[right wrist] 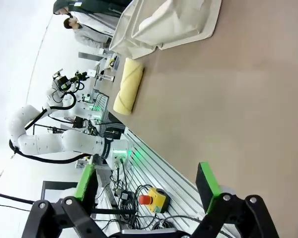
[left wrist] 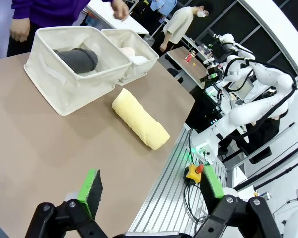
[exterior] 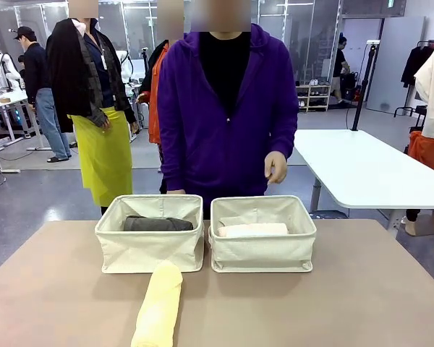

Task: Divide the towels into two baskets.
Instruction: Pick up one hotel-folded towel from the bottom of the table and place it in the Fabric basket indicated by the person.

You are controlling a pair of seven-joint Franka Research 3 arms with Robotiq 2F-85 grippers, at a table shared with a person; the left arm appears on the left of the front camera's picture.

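The brown table [exterior: 347, 289] runs wide across the room, and a person in a purple hoodie [exterior: 224, 116] stands at its far edge with one hand [exterior: 275, 166] raised at the waist. Two cream canvas baskets sit side by side at that far side, nearly touching, soft walls upright and rims folded over. The left basket [exterior: 150, 249] holds a dark grey towel [exterior: 158, 223], a tight terry roll lying across it. The right basket [exterior: 262, 253] holds a pale towel [exterior: 253, 230], pinkish white, also lying crosswise. A pale yellow towel [exterior: 159, 307] lies on the bare table just in front of the left basket, a plump roll pointing toward the near edge. The left gripper [left wrist: 151, 184] hangs above the table's near edge, green pads spread wide, holding nothing. The right gripper [right wrist: 146, 181] is likewise spread and unloaded.
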